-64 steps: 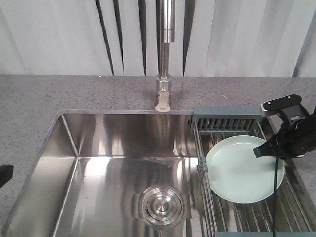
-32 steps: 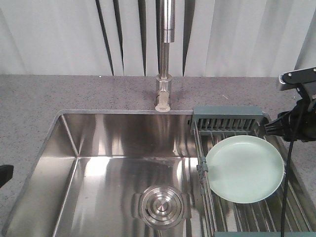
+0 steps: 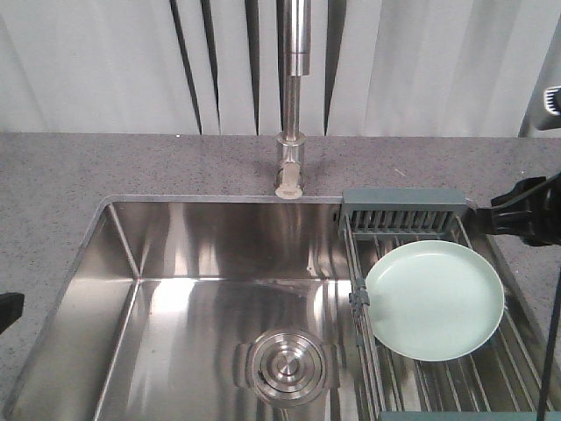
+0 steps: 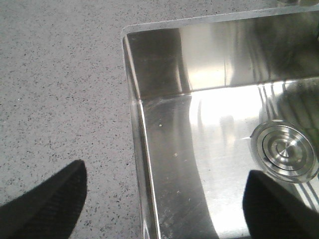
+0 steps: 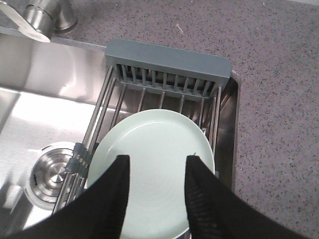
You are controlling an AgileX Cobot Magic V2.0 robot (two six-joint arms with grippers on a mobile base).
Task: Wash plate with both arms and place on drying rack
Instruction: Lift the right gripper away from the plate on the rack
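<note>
The plate (image 3: 435, 301) lies flat on the rack (image 3: 405, 214), which sits over the right end of the sink (image 3: 210, 281), near the right edge of the worktop (image 3: 105, 167). It rests on the wire rods just in front of the grey-teal end piece, and nothing holds it.

The right tool (image 5: 155, 184) is above the plate, its fingers spread apart with nothing between them. In the front view this arm is seen only at the right edge, apart from the plate. The left tool (image 4: 162, 199) is open too, its two tips wide apart over the front left corner of the sink, one tip over the worktop and one over the basin.

The task looks almost finished, so the main danger is now a disturbance. If the right tool goes down again or swings across low, a finger could catch the rim and push the plate off the rods toward the basin. The plate's left edge reaches the rack's side rail, so a small push to that side may tip it. The hanging black cable (image 3: 550, 351) near the plate could also drag on it.
</note>
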